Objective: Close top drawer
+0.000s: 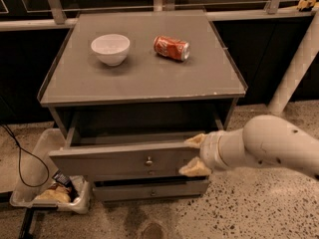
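Finding the top drawer [114, 159] standing partly out of the cabinet [219, 89], just under the cabinet's top, with a dark strip of its inside showing behind the front. Lying with its long axis running left to right along the cabinet's front, its flat grey front facing outward, away from the cabinet and toward the camera. Carrying one small round knob [148, 161] at the middle of that front.

Meeting the gripper [195, 155] at the front's right end, below the cabinet's right front corner. Showing its jaws apart: upper finger [195, 140] sitting at the front's top edge, lower finger [193, 169] at the bottom edge, the end of the front lying between them. Not being able to tell whether pressing hard or only touching. Reaching in from the right of the cabinet on a thick white arm [269, 143].

Sitting just beneath, in the cabinet's base, a lower drawer [124, 190], nearly flush.

Resting on the cabinet's top, an upright white bowl [110, 49] toward the left and a red can [171, 48] on its side toward the right, well apart, the can's silver end pointing right.

Standing on the floor at the cabinet's left, a pale bin [35, 168] holding wrappers, with a black cable [15, 151] looping beside it. Leaning to the cabinet's right, a white post [294, 68].
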Robot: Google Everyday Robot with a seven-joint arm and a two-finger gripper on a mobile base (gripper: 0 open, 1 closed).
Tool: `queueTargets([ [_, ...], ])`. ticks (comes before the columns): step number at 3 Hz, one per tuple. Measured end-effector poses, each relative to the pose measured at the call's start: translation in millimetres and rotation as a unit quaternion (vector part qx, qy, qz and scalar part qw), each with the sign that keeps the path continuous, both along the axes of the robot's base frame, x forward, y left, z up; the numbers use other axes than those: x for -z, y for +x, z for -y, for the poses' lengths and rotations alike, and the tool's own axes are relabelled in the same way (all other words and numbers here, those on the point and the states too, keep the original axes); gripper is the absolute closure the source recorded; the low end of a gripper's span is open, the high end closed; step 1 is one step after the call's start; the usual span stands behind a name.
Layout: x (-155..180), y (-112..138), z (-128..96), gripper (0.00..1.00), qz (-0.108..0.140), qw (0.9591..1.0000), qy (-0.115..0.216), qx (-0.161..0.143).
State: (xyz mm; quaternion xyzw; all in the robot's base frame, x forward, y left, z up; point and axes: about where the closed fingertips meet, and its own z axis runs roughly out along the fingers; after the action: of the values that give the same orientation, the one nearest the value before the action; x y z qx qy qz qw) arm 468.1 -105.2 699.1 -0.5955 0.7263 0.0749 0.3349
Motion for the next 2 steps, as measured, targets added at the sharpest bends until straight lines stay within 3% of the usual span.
queueTargets([
  [1,-16.7,50.6,-0.5,0.65,0.029,0.9994,-0.011,0.012],
  [2,-8.2,59.4,8.9,0.88,0.02,0.9995,-0.01,0.021],
])
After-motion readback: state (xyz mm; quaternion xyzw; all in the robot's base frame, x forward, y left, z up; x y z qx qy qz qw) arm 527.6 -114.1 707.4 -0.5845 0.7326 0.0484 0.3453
